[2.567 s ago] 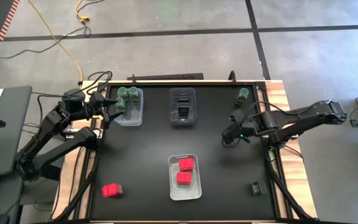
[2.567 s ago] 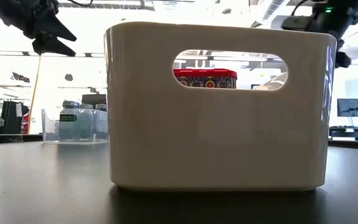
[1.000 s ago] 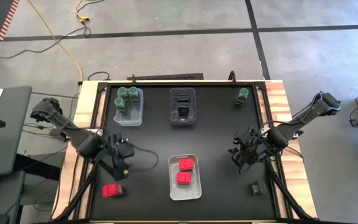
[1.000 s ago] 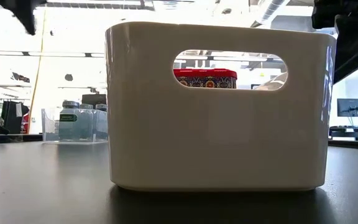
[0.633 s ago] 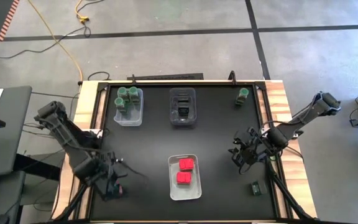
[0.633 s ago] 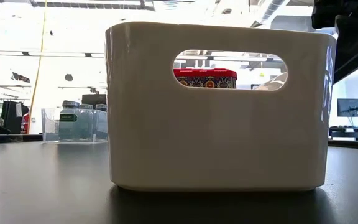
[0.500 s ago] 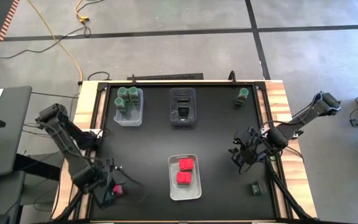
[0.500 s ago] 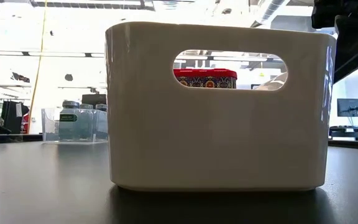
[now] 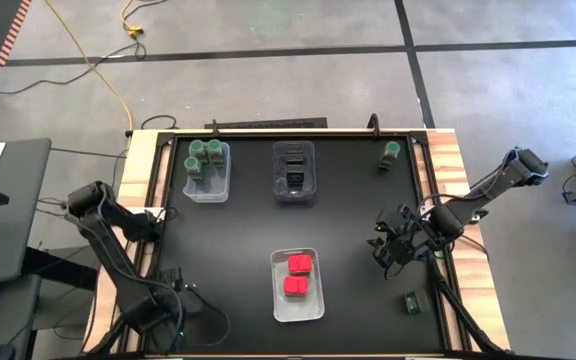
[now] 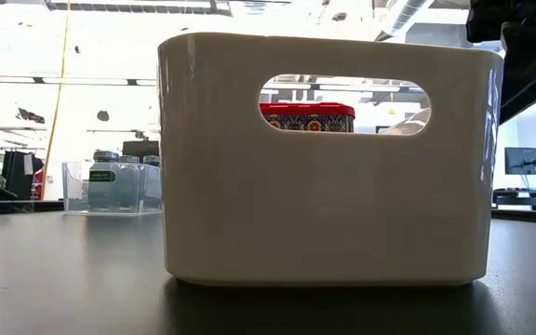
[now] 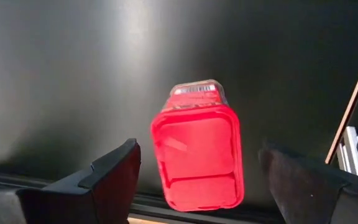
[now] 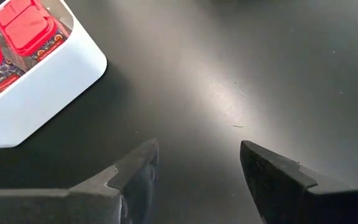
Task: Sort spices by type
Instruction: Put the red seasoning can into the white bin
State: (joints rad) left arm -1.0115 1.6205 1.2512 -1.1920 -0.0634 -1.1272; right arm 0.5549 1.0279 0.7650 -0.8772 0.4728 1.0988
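At the table's near-left corner, my left gripper (image 11: pixel 194 171) hung open astride the red box (image 11: pixel 197 155); centring before closing seemed wise, while my right gripper (image 12: pixel 197 168) waited open mid-right.

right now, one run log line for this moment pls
left gripper: open, straddling loose red rectangular box, not gripped | right gripper: open, empty, over bare black table | white bin: two red boxes
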